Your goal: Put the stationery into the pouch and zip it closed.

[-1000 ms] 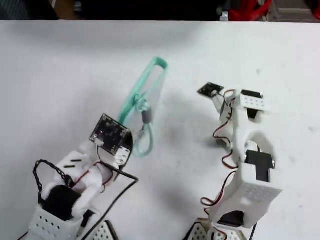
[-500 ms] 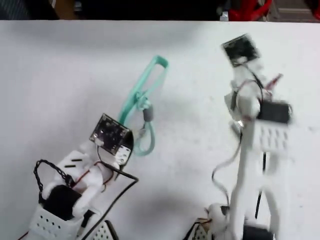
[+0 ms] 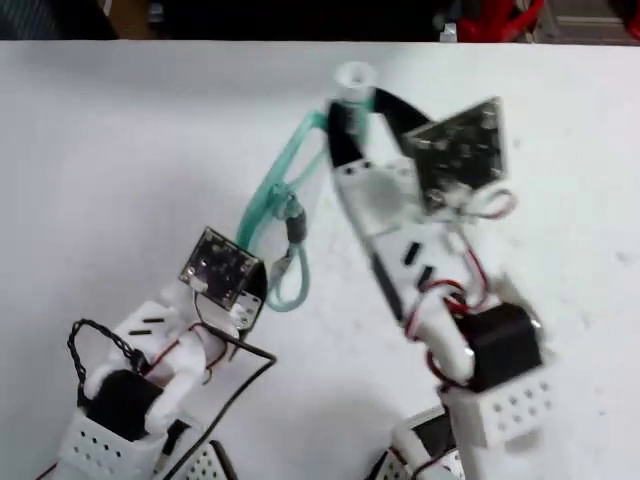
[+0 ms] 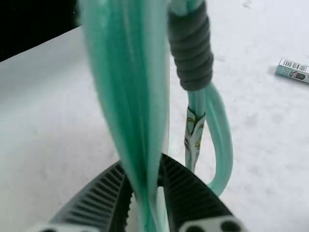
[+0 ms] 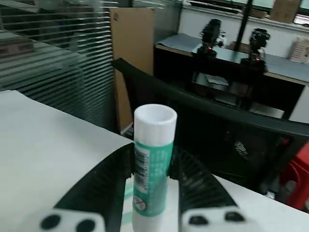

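- Tabletop (image 3: pixel 110 140): white.
- Pouch (image 3: pixel 290 175): teal, translucent, unmoved mid-tabletop, stretching toward the far edge; near end clamped in the left gripper (image 4: pixel 143 166).
- Right gripper (image 3: pixel 350 105): swung in from the right edge within the last second; squeezed onto the glue stick (image 5: pixel 152 159), just over the pouch's far end.
- Glue stick label: teal, print unreadable.
- Small box (image 4: pixel 293 71): barcode label, well apart from the pouch.

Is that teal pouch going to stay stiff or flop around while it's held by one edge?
Probably floppy: the pouch looks like thin translucent film pinched flat in the left end effector. Likely light; its looped strap curves loosely and may swing.
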{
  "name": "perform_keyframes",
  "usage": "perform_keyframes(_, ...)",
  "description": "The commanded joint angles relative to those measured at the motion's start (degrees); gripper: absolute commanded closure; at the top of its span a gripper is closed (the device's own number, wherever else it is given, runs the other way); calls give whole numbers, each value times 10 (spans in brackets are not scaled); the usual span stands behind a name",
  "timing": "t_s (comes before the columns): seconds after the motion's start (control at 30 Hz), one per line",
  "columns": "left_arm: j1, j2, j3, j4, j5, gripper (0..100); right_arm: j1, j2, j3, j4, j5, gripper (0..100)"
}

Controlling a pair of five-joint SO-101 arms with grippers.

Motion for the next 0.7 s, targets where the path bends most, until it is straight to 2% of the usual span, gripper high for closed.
perform_keyframes(0.0, 0, 0, -5, -17, -4, 976, -36, 55, -25, -40, -4, 981)
perform_keyframes(0.37, 0, 0, -5, -17, -4, 976, -43, 142, -65, -64, -5, 981)
perform_keyframes(0.57, -5, 0, -5, -18, -4, 976, -35, 156, -64, 0, -5, 980)
perform_keyframes(0.67, -5, 0, -5, -19, -4, 954, -36, 156, -66, 56, -4, 888)
